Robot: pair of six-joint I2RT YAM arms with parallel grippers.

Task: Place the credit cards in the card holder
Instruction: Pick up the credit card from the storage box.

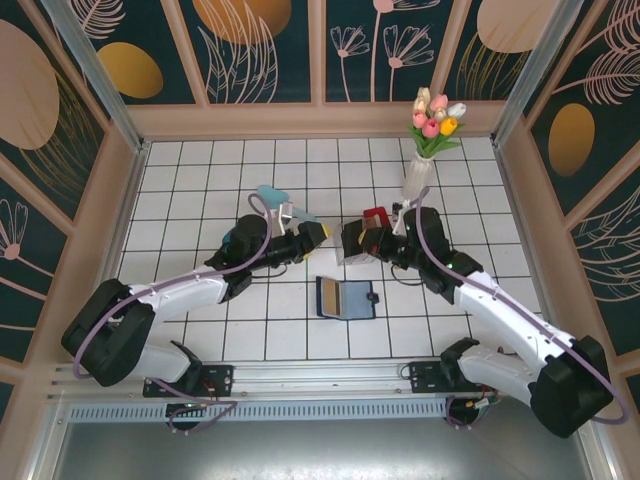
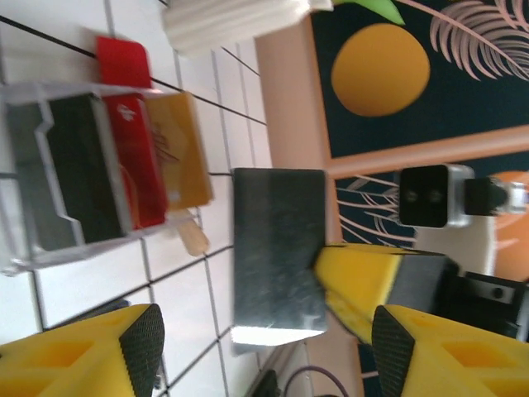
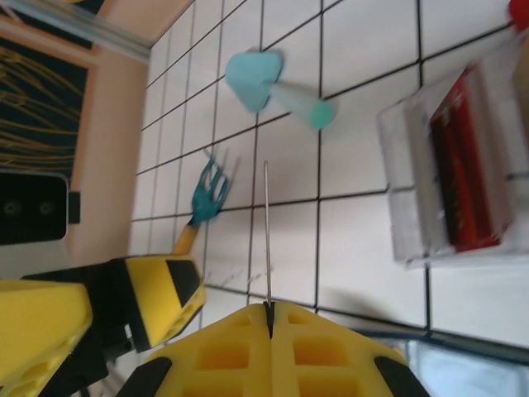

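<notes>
My right gripper (image 3: 269, 309) is pinched shut on the black card (image 2: 277, 248), mid-frame. My left gripper (image 2: 269, 341) is part open and empty. Holder (image 1: 346, 298) lies open, lower centre of top view. Risk: with only an edge grip, the card may twist or slip.

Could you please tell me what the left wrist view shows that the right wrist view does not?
Left wrist's extras: the broad dark face of the held card and the ribbed white vase base. Right wrist's extras: a teal toy fork and a light-blue scoop; there that card is a thin edge. Shared: the clear rack holding a red card, and the right gripper shut on the card.
</notes>
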